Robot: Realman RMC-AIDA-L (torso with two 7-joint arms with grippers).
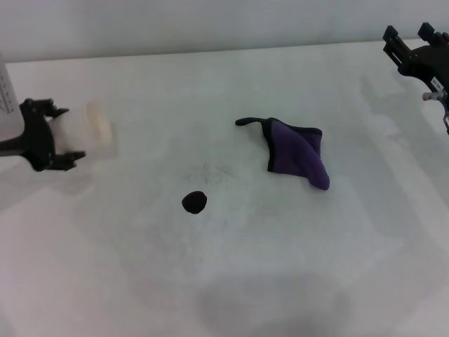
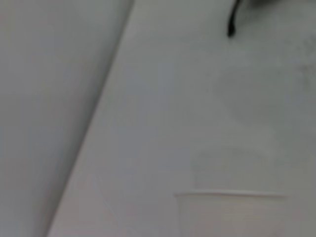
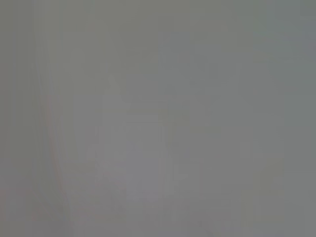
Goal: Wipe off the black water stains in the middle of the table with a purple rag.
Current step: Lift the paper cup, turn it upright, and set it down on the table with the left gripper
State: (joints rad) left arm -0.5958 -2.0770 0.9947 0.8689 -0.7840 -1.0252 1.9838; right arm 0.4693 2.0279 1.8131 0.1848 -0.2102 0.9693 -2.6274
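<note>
The purple rag [image 1: 298,151] lies folded on the white table [image 1: 231,281], right of centre, its black loop [image 1: 247,121] pointing left. The black water stain [image 1: 194,202], a small round blob, lies left of and nearer than the rag, with faint grey specks [image 1: 208,171] just beyond it. My left gripper [image 1: 69,133] is at the left edge, shut on a white paper cup [image 1: 95,130] held on its side above the table. My right gripper [image 1: 408,31] is open and empty at the far right corner, well away from the rag. The left wrist view shows the cup's rim [image 2: 229,195] and the loop's tip [image 2: 230,24].
The table's far edge meets a grey wall [image 1: 210,21]. A white object with print [image 1: 5,98] at the left edge is part of the left arm. The right wrist view shows only plain grey.
</note>
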